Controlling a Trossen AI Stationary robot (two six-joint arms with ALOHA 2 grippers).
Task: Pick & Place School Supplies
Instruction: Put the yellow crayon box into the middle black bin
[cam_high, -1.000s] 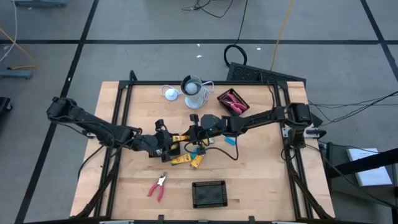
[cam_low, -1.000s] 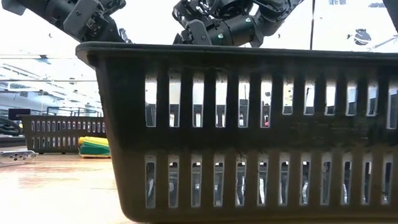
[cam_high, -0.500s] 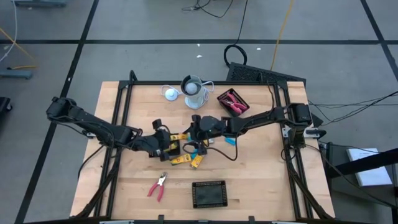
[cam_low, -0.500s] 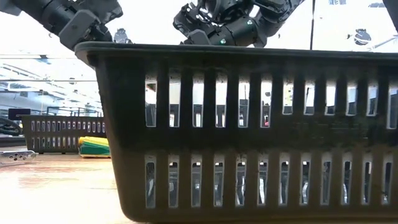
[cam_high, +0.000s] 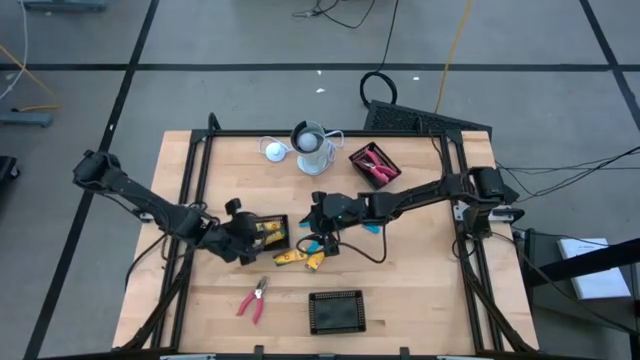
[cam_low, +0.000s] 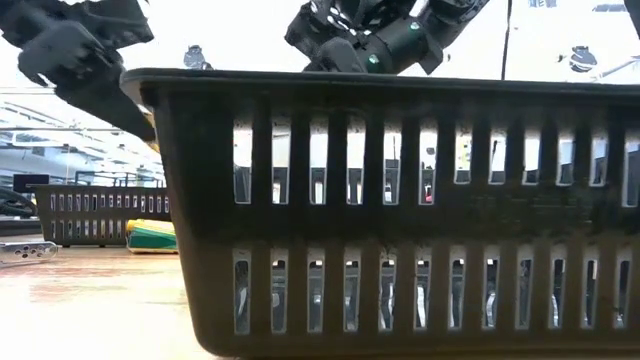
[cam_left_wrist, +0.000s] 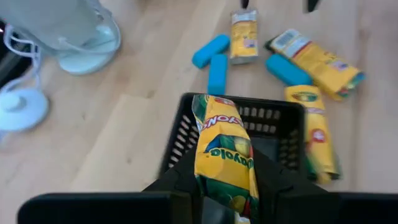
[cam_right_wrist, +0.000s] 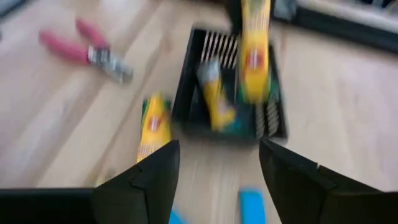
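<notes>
My left gripper (cam_high: 244, 233) is shut on a yellow crayon pack (cam_left_wrist: 224, 149) over a small black mesh tray (cam_high: 272, 232) at mid-table. One yellow pack (cam_right_wrist: 214, 93) lies in that tray. My right gripper (cam_high: 318, 216) hovers open just right of the tray with nothing between its fingers (cam_right_wrist: 155, 177). More yellow packs (cam_high: 290, 258) and light-blue pieces (cam_left_wrist: 211, 62) lie flat on the wood beside the tray. Red-handled pliers (cam_high: 254, 298) lie nearer the front edge. My left gripper pinches the yellow pack by its rear end (cam_left_wrist: 229, 186) between its two fingers (cam_left_wrist: 273, 180). The fingers come from the table's left, slanting down, and lie along the pack. The pack sticks out past the fingertips over the tray; whether its free end touches the tray, I cannot tell.
A second black mesh tray (cam_high: 335, 311) stands near the front edge and fills the low view. A tray with red pliers (cam_high: 375, 163) stands at the back right. A pale cup (cam_high: 312, 143) and a white disc (cam_high: 274, 150) stand at the back.
The yellow pack that reached between both grippers is now with my left gripper alone. My left gripper has drawn back toward the table's left and near edge with it. My right gripper has stayed beside the tray.
</notes>
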